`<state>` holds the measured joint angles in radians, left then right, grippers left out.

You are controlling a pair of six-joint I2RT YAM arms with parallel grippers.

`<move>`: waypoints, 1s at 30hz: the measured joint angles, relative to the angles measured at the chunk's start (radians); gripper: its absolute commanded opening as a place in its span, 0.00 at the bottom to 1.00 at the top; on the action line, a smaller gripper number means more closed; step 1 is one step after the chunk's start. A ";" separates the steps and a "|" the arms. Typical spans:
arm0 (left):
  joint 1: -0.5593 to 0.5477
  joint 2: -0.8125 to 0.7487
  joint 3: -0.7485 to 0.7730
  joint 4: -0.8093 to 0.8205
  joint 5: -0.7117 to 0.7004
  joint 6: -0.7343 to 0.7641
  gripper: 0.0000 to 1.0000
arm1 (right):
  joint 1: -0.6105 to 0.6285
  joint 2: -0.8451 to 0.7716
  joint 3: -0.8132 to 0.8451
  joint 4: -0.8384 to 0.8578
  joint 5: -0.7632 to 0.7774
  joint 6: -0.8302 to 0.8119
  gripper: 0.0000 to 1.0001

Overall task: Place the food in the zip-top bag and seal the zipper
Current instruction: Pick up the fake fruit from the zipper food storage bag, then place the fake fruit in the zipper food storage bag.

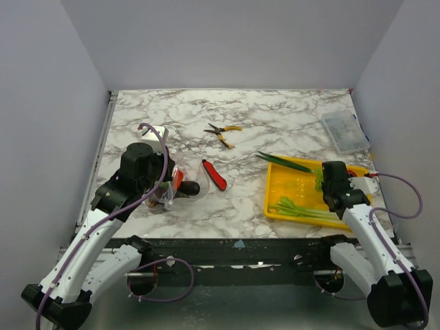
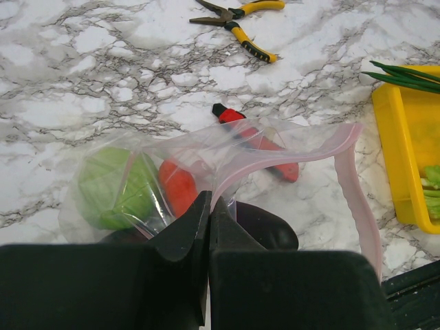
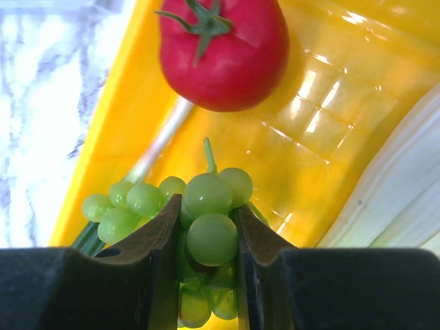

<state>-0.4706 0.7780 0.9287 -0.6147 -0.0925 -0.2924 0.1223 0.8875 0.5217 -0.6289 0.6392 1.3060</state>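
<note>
Wide marble table (image 1: 275, 117), and on its right side sits the yellow tray (image 1: 292, 184). Over on the left near the front edge lies the zip-top bag (image 2: 206, 148), mouth gaping toward the tray, with the red-handled knife (image 1: 214, 174) just beside it.

The left end effector (image 2: 211, 206) has its fingers pressed together on the bag's upper lip, holding that edge up off the table. Inside the bag is the green cabbage (image 2: 113, 189), with something red-orange (image 2: 180, 187) next to it.

In the tray, the tomato (image 3: 223, 51) lies loose just beyond the right end effector (image 3: 205, 214), which is clamped on a bunch of green grapes (image 3: 213, 237). The bunch is squeezed between both fingers, and more grapes spill out to the left.

For this step I'd lift the bunch straight up to clear the tray wall. Then carry it low across to the open mouth and let go only once it is well past the zipper (image 2: 357, 199). That pinkish strip curls loosely, so the left arm should hold the lip high and steady, or the grapes may catch on it and drag it closed.
</note>
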 measured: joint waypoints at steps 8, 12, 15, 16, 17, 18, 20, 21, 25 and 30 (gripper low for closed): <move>0.000 0.000 0.000 0.000 0.000 0.000 0.00 | 0.000 -0.234 0.000 0.117 -0.147 -0.308 0.00; 0.000 0.000 0.000 0.000 0.000 0.000 0.00 | 0.000 -0.379 -0.056 0.341 -0.406 -0.458 0.00; 0.000 0.000 0.000 0.000 0.000 0.000 0.00 | -0.002 -0.401 -0.113 0.560 -0.647 -0.496 0.00; 0.000 0.000 0.000 0.000 0.000 0.000 0.00 | -0.002 -0.367 -0.123 0.655 -0.764 -0.493 0.00; 0.000 0.000 0.000 0.000 0.001 0.000 0.00 | -0.003 -0.327 -0.123 0.720 -0.845 -0.486 0.00; 0.000 0.000 0.000 0.000 0.001 0.000 0.00 | -0.002 -0.270 -0.121 0.803 -0.932 -0.473 0.00; 0.000 0.000 0.000 0.000 0.002 0.000 0.00 | 0.024 -0.148 -0.094 0.926 -1.082 -0.449 0.00; 0.000 0.000 0.000 0.000 0.002 0.000 0.00 | 0.046 -0.108 -0.077 0.943 -1.112 -0.450 0.00; 0.000 0.000 0.000 0.000 0.004 0.000 0.00 | 0.269 -0.019 0.047 0.940 -1.137 -0.510 0.00; 0.000 0.001 0.000 0.000 0.004 0.000 0.00 | 0.563 0.111 0.267 0.955 -1.074 -0.609 0.01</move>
<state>-0.4702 0.7792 0.9287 -0.6144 -0.0887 -0.2924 0.6849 0.9989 0.7887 0.3264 -0.4351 0.6971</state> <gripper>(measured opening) 0.011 0.299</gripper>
